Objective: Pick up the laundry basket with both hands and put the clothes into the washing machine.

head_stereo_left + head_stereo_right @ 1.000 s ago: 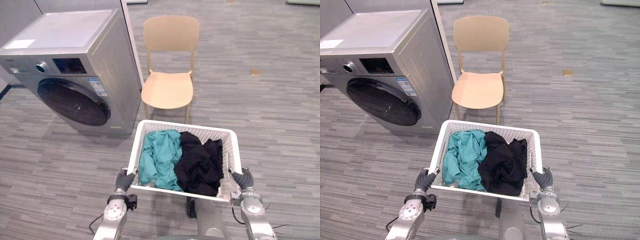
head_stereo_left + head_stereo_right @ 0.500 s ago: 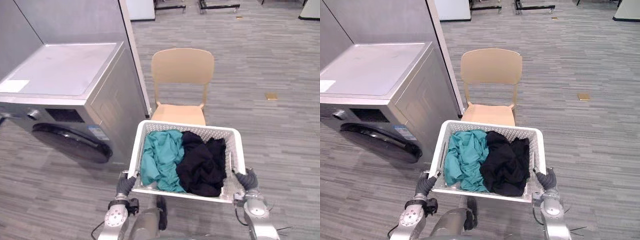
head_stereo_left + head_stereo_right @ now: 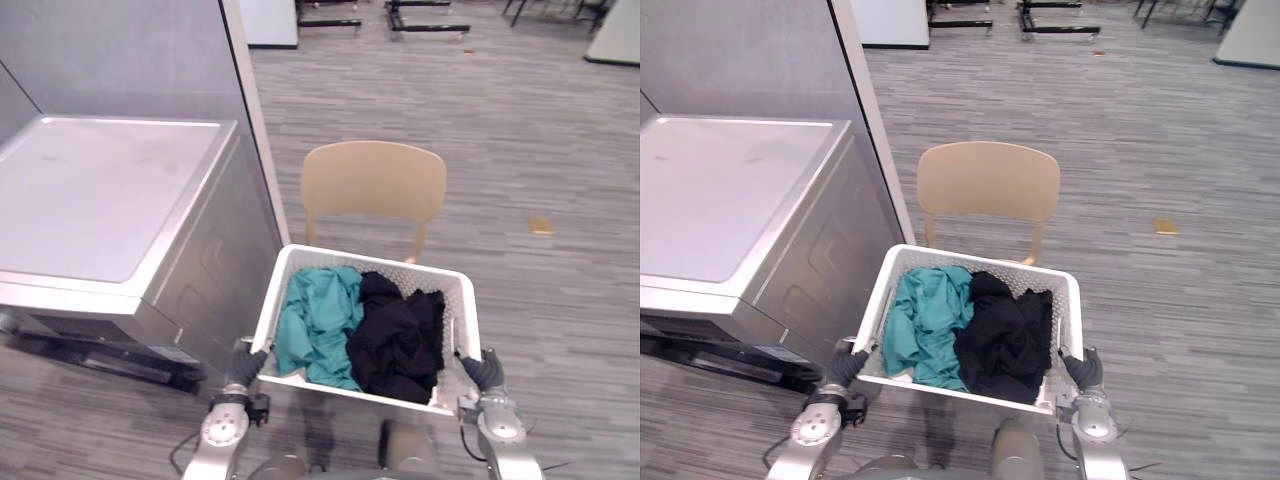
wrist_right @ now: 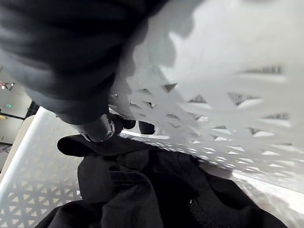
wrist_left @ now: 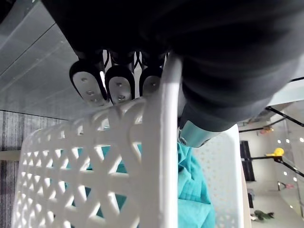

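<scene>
The white laundry basket (image 3: 458, 318) is held off the floor (image 3: 530, 150) in front of the robot. The left hand (image 3: 245, 362) is curled over the rim at one end and the right hand (image 3: 482, 370) grips the opposite end. In the left wrist view the fingers (image 5: 118, 84) hook over the rim bar. Inside lie a teal garment (image 3: 315, 325) and a black garment (image 3: 395, 340), heaped close to rim height.

The main risk, as I judge it, is a tilt. The basket hangs from two narrow grips, so one hand dropping or slipping could tip it and spill the clothes. A swing to the left could also knock its corner against the washing machine (image 3: 110, 200), whose side panel stands just beside it.

A tan chair (image 3: 375, 180) stands directly behind the basket, blocking the way ahead, and a grey partition wall (image 3: 130, 60) rises behind the machine. The machine's door faces away from this angle, so I cannot tell whether it is open. With both hands occupied, opening it would be awkward.
</scene>
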Controlling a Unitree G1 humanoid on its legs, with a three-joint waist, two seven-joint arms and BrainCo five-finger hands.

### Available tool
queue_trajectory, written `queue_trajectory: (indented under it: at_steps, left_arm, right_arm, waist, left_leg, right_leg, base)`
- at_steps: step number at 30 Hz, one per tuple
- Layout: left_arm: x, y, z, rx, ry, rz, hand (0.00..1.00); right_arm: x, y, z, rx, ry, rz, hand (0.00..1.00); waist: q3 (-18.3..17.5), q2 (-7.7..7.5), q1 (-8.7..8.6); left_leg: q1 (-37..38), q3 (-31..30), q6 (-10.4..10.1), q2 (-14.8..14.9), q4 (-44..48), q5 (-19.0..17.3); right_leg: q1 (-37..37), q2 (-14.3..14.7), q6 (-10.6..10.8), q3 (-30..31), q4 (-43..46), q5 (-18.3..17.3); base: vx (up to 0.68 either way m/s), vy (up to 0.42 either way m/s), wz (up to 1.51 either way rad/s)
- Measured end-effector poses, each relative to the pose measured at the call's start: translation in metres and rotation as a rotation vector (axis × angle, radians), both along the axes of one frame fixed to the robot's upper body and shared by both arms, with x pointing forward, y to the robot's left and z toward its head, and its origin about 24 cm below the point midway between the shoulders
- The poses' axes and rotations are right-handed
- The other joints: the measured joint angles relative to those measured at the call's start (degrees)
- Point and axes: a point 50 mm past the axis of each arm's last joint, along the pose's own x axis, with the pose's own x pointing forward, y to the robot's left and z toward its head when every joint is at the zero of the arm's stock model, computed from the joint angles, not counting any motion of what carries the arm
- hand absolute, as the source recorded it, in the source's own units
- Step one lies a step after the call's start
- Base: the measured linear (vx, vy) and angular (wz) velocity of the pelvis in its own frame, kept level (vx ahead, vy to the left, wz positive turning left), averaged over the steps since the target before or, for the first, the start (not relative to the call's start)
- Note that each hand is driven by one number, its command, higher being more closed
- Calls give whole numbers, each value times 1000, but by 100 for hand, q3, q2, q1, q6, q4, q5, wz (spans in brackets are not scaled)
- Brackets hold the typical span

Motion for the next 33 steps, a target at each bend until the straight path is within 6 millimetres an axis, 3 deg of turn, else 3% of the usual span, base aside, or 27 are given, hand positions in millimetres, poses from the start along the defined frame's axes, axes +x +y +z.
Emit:
queue_trajectory:
  at_steps: [3,5,9,13,16,17,18,19,23,25,33]
  left_arm:
    - [10,0,0,14,-6,-5,100]
    - [20,-1,2,25,-20,-1,100]
    - [69,-4,32,66,-157,4,100]
    - [99,-4,61,95,-271,36,100]
    - [121,2,77,108,-316,99,100]
    - [131,6,85,115,-333,124,100]
    - [137,6,90,117,-344,133,100]
    - [150,6,103,118,-375,147,0]
    - [176,10,143,89,-471,239,0]
    - [178,15,151,81,-498,279,0]
    - [166,24,134,28,-461,435,0]
  right_arm:
    - [6,0,3,-9,-17,2,100]
    - [14,0,9,-22,-42,7,100]
    - [51,0,31,-45,-152,-13,100]
    - [76,4,54,-38,-261,-44,100]
    - [105,13,75,-21,-340,-47,100]
    - [119,17,86,-10,-371,-42,0]
    - [125,20,91,-7,-388,-38,0]
    - [137,22,106,-4,-433,-39,0]
    - [162,35,147,41,-565,-32,0]
    - [165,39,153,63,-595,-29,0]
    - [160,55,147,139,-618,-55,0]
  waist:
    - [68,-74,7]
    - [202,-96,11]
    - [737,-146,29]
    - [1107,-180,78]
    - [1272,-181,170]
    - [1285,-179,179]
    - [1321,-178,176]
    - [1455,-168,170]
    - [1747,-176,152]
    - [1857,-180,161]
    - [1856,-180,177]
  left_leg:
    - [-251,-120,-194,41,12,124]
    - [-433,-117,-209,41,132,137]
    - [-1417,-84,-209,-2,829,137]
    - [-2148,35,-211,38,1343,131]
    - [-2654,75,-275,234,1819,-11]
    - [-2926,71,-274,351,2015,-112]
    - [-3041,70,-282,398,2093,-159]
    - [-3218,68,-236,478,2199,-251]
    - [-3800,88,-153,679,2428,-533]
    - [-3841,113,-169,745,2483,-545]
    - [-3803,162,-203,888,2452,-554]
  right_leg:
    - [-31,36,-60,-167,-299,156]
    - [-135,30,-105,-189,-330,232]
    - [-823,-93,-126,-226,-152,399]
    - [-1426,-164,-127,-256,153,399]
    - [-1809,-62,-169,-220,294,425]
    - [-2029,40,-231,-226,332,465]
    - [-2128,70,-234,-237,370,468]
    - [-2294,134,-253,-253,444,480]
    - [-2954,269,-382,-276,706,564]
    - [-2998,320,-415,-263,768,567]
    - [-2996,434,-508,-284,762,601]
  base:
    - [106,-82,19]
    - [14,-25,7]
    - [-73,21,13]
    - [-130,0,12]
    - [-109,-12,-16]
    - [-104,-29,-18]
    - [-134,-36,-18]
    - [-142,-39,-16]
    - [-158,-46,-14]
    - [-131,-88,-9]
    - [-43,-62,-4]
